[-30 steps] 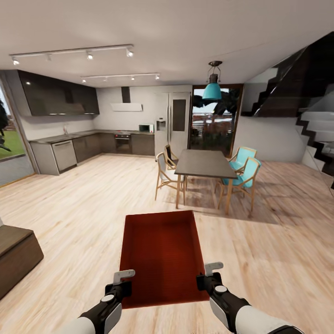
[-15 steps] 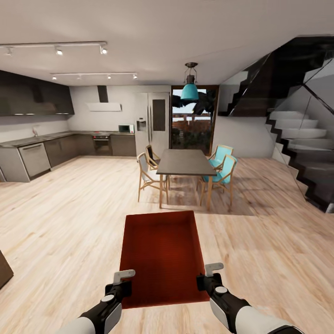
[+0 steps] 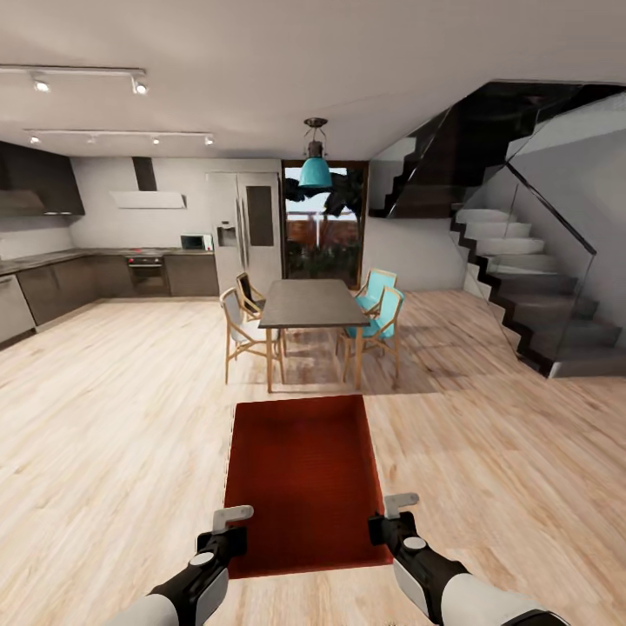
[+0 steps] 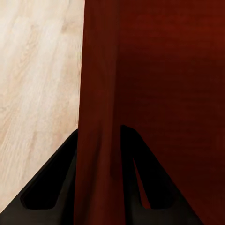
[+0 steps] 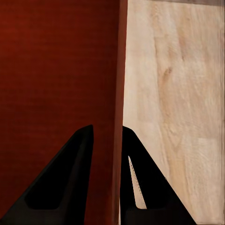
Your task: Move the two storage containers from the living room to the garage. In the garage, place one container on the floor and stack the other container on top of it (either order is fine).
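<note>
Now the red bin [image 3: 304,482] hangs between both arms over the wood floor [image 3: 113,417]. Left gripper [image 3: 228,532] clamps its left wall, right gripper [image 3: 389,518] clamps the right wall, a finger each side. Dining table [image 3: 304,303] w/ chairs stands ahead, stairs [image 3: 530,296] to the right.

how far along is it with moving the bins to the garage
Done: one storage container is picked up, with the left gripper and right gripper each clamped on a side wall.

In hand: carrying it over light wood-plank floor, facing a dining table and staircase.

Left: reaching the garage, setting this bin on the floor there, then fetching and stacking the second one.
</note>
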Tool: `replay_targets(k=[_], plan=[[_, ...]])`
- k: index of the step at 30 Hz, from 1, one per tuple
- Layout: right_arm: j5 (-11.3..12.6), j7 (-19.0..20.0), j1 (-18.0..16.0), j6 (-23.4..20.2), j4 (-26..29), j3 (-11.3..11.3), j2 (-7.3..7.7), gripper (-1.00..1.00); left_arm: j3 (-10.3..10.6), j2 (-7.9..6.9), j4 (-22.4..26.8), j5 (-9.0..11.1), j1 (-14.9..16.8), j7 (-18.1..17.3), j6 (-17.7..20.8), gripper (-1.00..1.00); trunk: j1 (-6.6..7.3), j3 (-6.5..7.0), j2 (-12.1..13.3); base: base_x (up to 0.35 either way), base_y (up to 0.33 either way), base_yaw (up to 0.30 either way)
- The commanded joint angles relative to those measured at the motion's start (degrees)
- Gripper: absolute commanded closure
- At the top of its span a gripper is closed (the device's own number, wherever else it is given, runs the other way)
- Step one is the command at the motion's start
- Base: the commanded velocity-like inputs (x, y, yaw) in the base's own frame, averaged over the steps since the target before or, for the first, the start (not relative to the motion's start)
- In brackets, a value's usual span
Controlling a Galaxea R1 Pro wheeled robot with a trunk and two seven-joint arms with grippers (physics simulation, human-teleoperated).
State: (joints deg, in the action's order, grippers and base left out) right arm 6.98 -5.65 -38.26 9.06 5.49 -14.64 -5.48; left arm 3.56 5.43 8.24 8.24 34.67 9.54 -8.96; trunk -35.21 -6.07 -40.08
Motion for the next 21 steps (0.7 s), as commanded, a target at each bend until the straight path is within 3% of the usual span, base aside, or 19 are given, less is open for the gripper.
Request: replay_targets(k=[1, 21], plan=[[0.1, 0.0, -0.1, 0.8, 4.2, 3.5, -0.05, 1.00, -3.7, 0.01, -0.2, 3.1, 0.0, 1.6, -0.3, 1.00, -0.02, -0.10, -0.1, 0.000, 0.000, -0.282], [0.1, 0.0, -0.1, 0.8, 4.2, 3.5, -0.05, 1.00, -3.7, 0.00, -0.1, 3.1, 0.0, 1.6, -0.3, 1.00, -0.02, -0.10, -0.1, 0.000, 0.000, -0.281]])
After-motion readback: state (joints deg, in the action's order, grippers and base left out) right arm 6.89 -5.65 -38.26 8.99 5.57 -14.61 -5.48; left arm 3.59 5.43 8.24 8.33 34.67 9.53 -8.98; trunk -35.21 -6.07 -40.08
